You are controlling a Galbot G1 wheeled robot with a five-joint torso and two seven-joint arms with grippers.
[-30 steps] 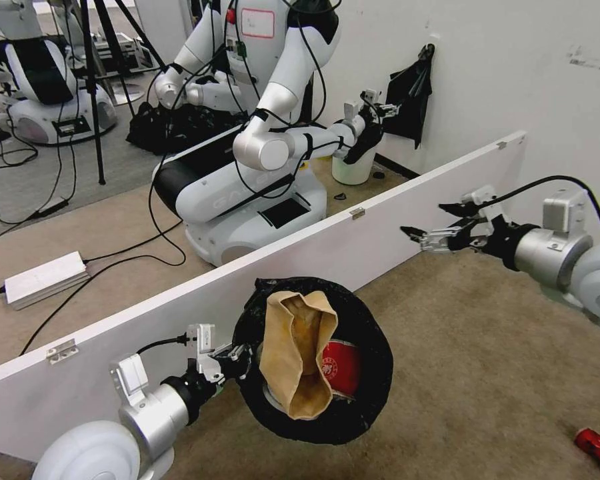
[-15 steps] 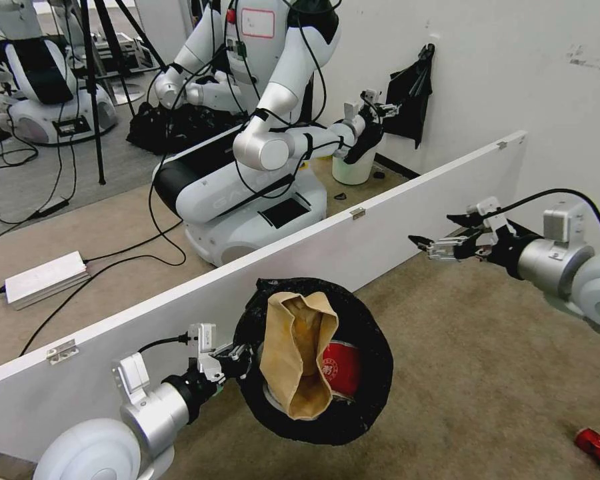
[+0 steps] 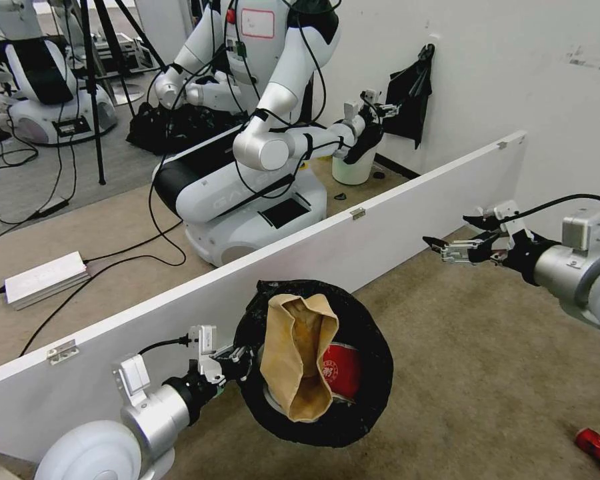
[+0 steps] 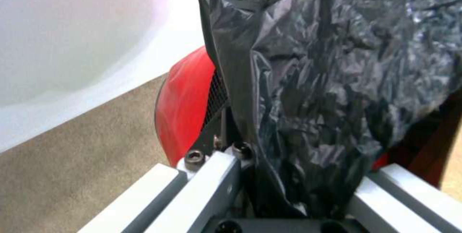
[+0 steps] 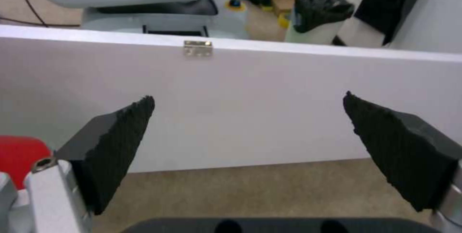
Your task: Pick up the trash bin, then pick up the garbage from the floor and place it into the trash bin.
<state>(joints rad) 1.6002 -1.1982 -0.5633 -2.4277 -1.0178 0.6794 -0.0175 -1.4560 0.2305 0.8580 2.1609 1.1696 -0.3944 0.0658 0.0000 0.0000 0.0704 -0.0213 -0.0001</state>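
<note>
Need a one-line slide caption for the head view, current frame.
Left gripper holds the trash bin by its rim, paper bag inside; right gripper open over carpet.

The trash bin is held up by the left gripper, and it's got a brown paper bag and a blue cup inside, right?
Not quite. The cup is red, not blue, as the head view shows. The rest holds: the left gripper holds the trash bin by its rim, with the brown paper bag inside.

The trash bin [image 3: 353, 427] has a smooth red plastic body under a crinkly, glossy black plastic liner. Inside it sits a creased matt paper bag [image 3: 293, 360]. Under it lies rough, matt carpet [image 3: 487, 360]; behind it, a smooth white board [image 3: 313, 260].
</note>
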